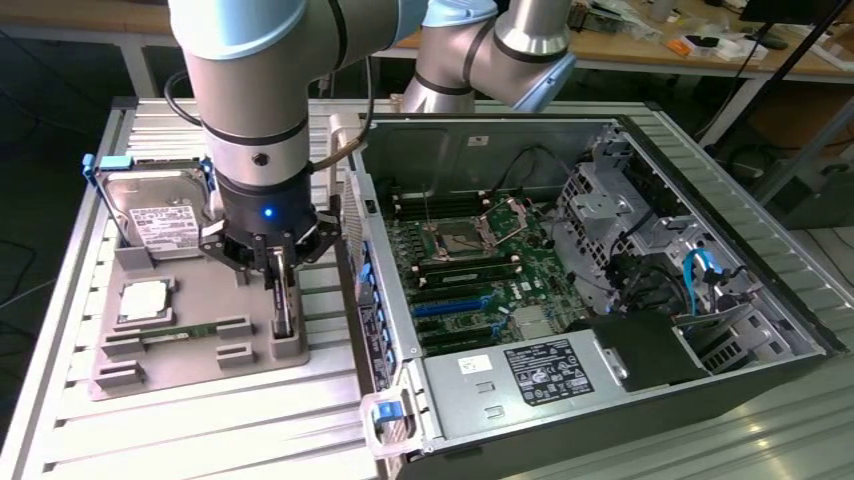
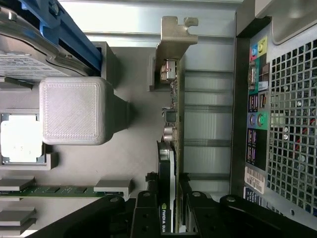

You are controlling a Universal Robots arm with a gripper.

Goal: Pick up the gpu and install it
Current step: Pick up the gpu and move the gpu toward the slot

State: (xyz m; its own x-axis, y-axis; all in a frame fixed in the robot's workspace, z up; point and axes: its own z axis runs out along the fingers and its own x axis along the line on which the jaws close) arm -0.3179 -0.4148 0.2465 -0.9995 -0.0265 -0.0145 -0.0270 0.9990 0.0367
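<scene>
Gripper clamped gpu edge-on, 3 o'clock of tray, ext. view; grip likely best kept square, w/o tilt.

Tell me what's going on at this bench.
The robot arm's end effector is down at the gpu, which stands on edge in the grey parts tray, not yet lifted. The open computer case waits on the exterior view's right; a hard drive lies in the same tray.
</scene>
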